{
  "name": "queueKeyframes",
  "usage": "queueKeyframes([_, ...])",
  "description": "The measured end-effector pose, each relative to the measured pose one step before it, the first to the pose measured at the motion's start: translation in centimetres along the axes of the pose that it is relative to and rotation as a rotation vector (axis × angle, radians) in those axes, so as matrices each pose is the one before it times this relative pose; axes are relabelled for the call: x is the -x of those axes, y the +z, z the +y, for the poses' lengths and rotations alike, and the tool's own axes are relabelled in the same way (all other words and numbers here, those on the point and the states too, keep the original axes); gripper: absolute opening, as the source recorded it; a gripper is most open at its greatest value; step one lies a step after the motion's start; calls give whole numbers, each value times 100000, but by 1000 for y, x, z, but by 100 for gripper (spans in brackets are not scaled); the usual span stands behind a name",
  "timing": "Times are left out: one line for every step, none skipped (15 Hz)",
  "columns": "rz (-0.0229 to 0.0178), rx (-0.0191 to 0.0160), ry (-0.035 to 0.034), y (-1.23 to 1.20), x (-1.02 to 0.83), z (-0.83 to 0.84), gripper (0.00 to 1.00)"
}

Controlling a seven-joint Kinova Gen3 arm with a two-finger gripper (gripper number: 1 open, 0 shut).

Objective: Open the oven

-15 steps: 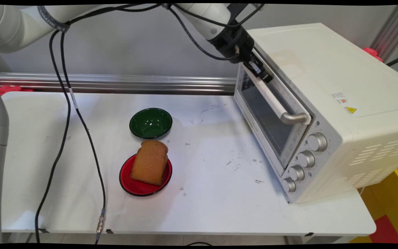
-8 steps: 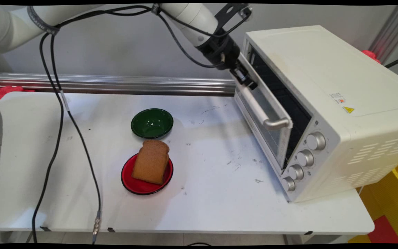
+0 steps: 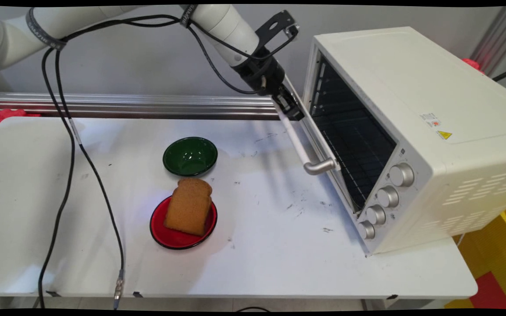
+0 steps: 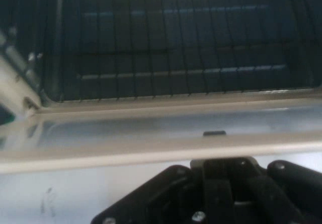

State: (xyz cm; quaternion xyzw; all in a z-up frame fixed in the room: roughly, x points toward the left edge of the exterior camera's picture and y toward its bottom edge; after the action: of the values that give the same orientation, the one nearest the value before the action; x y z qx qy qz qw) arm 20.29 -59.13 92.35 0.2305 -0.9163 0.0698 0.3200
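gripper [image 3: 291, 109] looks shut and pressed against the oven [image 3: 411, 131] door handle [image 3: 299, 142]; best to follow the door's arc down, pulling steadily without twisting

White table [image 3: 257, 263] bears toaster oven [image 3: 433, 131], green bowl [image 3: 190, 156], red plate [image 3: 178, 235].

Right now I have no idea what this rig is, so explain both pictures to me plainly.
A white robot arm ends in a black two-finger pincer. The main view looks down across a white table. The hand view looks along the pincer into the cream toaster oven.

The shut pincer presses against the oven's white bar handle; the oven door hangs partly open, showing wire racks. On the table: an empty dark green bowl and a brown bread slice on a red plate.
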Motion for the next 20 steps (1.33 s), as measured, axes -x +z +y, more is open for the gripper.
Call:
queueKeyframes([-376,-240,-27,-115,230,-177,0])
queueKeyframes([-254,-243,-45,-144,242,-48,0])
queueKeyframes([-381,-262,7,-152,257,-182,0])
queueKeyframes([-492,-188,163,-141,245,-233,0])
queueKeyframes([-483,-273,-73,-192,323,-219,0])
queueKeyframes([-478,-125,72,-219,355,-328,0])
queueKeyframes([-422,0,-1,-144,245,-123,0])
queueKeyframes([-463,95,24,-160,264,-116,0])
queueKeyframes([-346,203,-7,-157,244,-73,0])
queueKeyframes([-329,280,-74,-171,274,-79,0])
queueKeyframes([-277,512,108,-183,298,-43,0])
queueKeyframes([-186,409,-28,-134,262,-19,0])
queueKeyframes([-153,503,-28,-119,295,-24,0])
queueKeyframes([-100,628,71,-134,327,-16,0])
queueKeyframes([-6,617,79,-114,314,1,0])
queueKeyframes([291,754,45,-140,412,4,0])
queueKeyframes([407,877,150,-83,379,28,0])
queueKeyframes([606,1011,192,-56,427,53,0])
queueKeyframes([588,837,17,-21,404,50,0])
queueKeyframes([586,985,-28,13,487,83,0])
